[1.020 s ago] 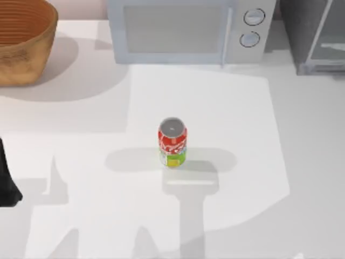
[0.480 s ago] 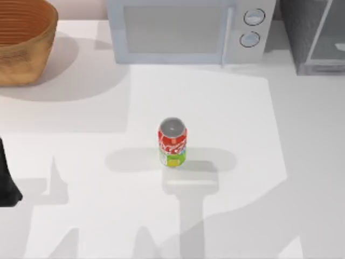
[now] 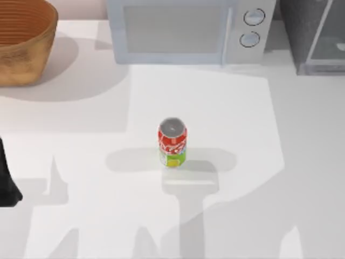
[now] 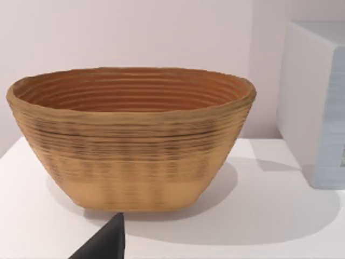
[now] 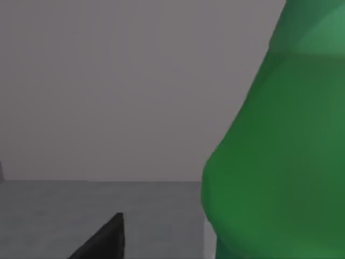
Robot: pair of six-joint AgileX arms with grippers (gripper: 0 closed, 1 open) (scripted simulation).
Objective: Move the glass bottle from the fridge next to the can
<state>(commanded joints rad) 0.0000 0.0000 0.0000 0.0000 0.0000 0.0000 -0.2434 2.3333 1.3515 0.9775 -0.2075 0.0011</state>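
Observation:
The red can stands upright at the middle of the table. At the back right corner is the grey speckled fridge with its pale-framed glassy door panel. The green glass bottle looms very close in the right wrist view, with a plain grey wall and grey floor behind it. A dark tip of my right gripper shows just beside the bottle and apart from it. My left arm is parked at the table's left edge.
A white microwave with two round knobs stands at the back, left of the fridge. A woven basket sits at the back left, and the basket is straight ahead in the left wrist view. Arm shadows lie across the table's front.
The arm shadow over the table's front right has shifted and spread. The can, basket and left arm have not moved.

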